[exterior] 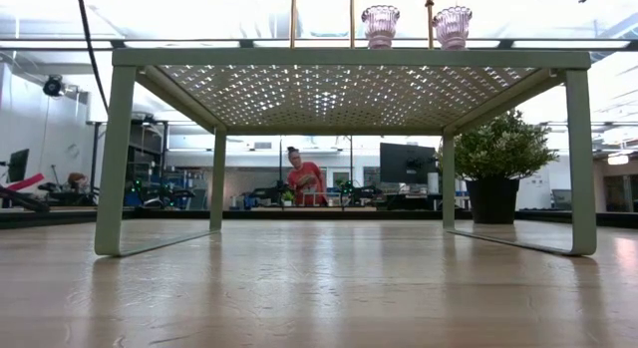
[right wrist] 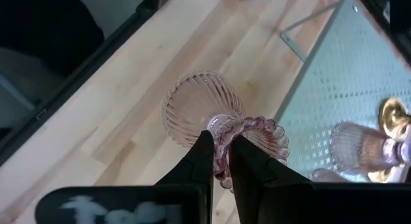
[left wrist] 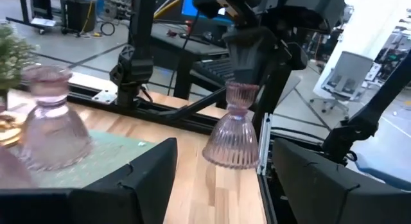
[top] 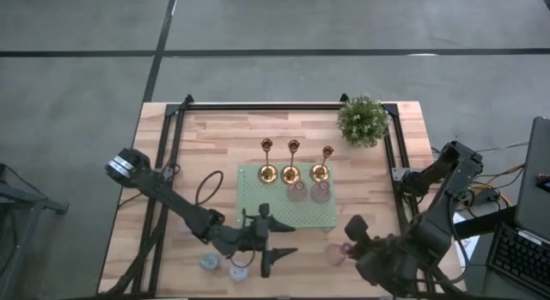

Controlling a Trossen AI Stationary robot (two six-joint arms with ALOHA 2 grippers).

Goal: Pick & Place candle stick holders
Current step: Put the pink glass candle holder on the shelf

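Observation:
Three gold candle stick holders [top: 292, 161] stand in a row on the far part of the green perforated stand [top: 258, 201]. Two pink glass holders [top: 308, 192] rest on their bases just nearer on the stand. A third pink ribbed holder [left wrist: 231, 131] hangs from my right gripper [right wrist: 221, 153], in front of the stand's near right corner. My left gripper [top: 279, 238] stands open at the stand's near edge, pointing level toward that holder, with nothing between its fingers. Two small pastel holders [top: 222, 266] sit near the table's front edge. My right gripper pinches the beaded rim of the pink holder's cup [right wrist: 221, 137] between its two fingers; one finger seems to be inside the cup and one outside. The fingers come slanting down from above. The holder hangs below them, flared base [right wrist: 196, 105] lowest, clear of the table.
A potted plant [top: 363, 119] stands at the far right corner. Black frame rails [top: 172, 145] run along the table's left, far and right sides. The stand's legs [exterior: 112, 159] rise from the wood. A person [exterior: 304, 178] is far behind the table.

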